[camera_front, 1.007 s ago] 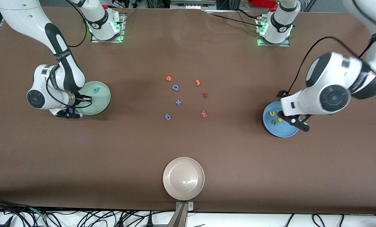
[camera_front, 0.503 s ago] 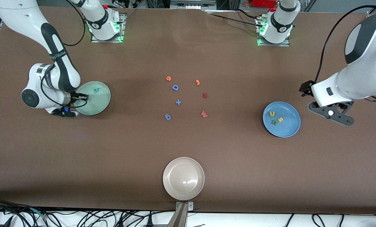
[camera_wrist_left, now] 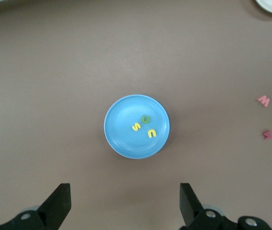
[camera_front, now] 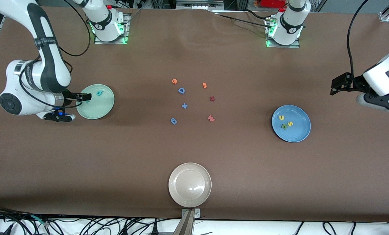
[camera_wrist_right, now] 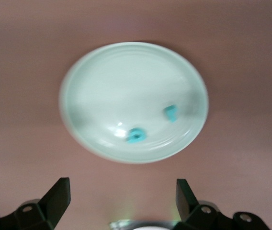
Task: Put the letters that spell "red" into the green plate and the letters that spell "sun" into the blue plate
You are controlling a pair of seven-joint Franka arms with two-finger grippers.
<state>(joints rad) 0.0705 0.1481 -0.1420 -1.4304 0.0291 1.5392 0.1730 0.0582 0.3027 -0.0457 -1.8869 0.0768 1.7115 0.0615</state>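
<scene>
- Sitting at mid-left of front view: green plate (camera_front: 99, 109), w/ two teal letters in it – one (camera_front: 99, 93) near the rim toward the robots' bases, other (camera_wrist_right: 169, 113) partly hidden by the wrist camera in front view.
- Hovering at the green plate's rim, left edge of frame: right end effector (camera_wrist_right: 121, 203), fingers spread apart, gripping nothing; both teal letters showing in right wrist view, second one (camera_wrist_right: 136, 135) near the rim.
- Lying outside any plate, center of table (camera_front: 116, 156): orange "e" (camera_front: 174, 81), w/ blue "D" (camera_front: 181, 90), blue plus (camera_front: 184, 105), blue piece (camera_front: 173, 121), orange hook (camera_front: 204, 85), dark red piece (camera_front: 212, 98), red "W" (camera_front: 211, 117).
- Sitting at mid-right: blue plate (camera_front: 298, 132) holding yellow "u" (camera_front: 281, 117), green "n" (camera_front: 283, 126), yellow "s" (camera_front: 290, 123).
- Hanging at right edge of frame, over bare table, well apart from blue plate: left end effector (camera_wrist_left: 125, 203), fingers wide apart, empty.
- Resting at bottom center: beige plate (camera_front: 189, 184).
</scene>
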